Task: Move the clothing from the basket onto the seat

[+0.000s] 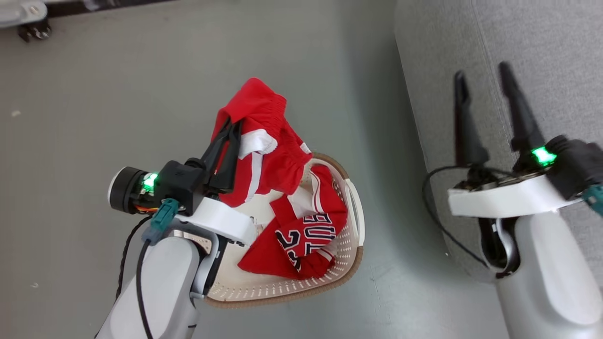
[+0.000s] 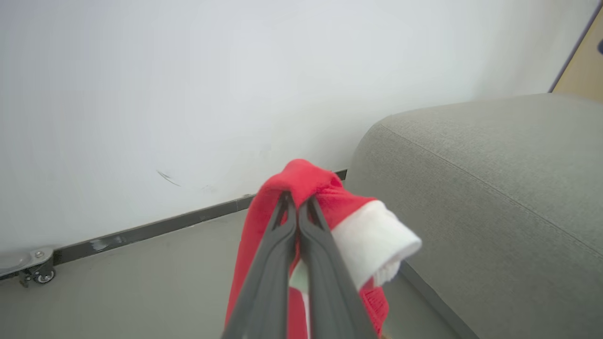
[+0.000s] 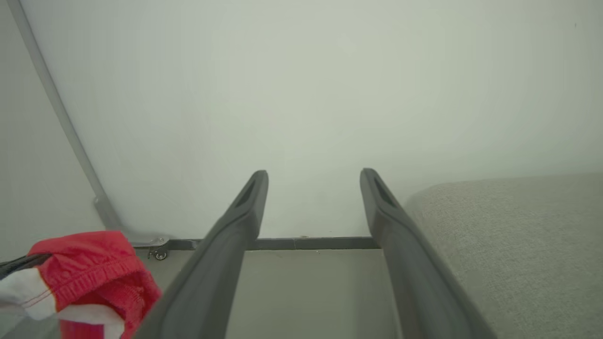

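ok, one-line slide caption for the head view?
Left gripper holds red shorts above the basket; jersey inside, right gripper open near the seat.

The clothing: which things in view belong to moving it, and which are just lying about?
Belong: shorts in the shut left gripper; jersey; basket; seat.
Lying about: castor; dark skirting strip.

Grey floor (image 1: 141,117), white wall (image 2: 188,70), dark skirting (image 2: 165,226)

Two garments (image 1: 264,141) (image 1: 306,235), one basket (image 1: 264,288), one seat (image 1: 541,56)
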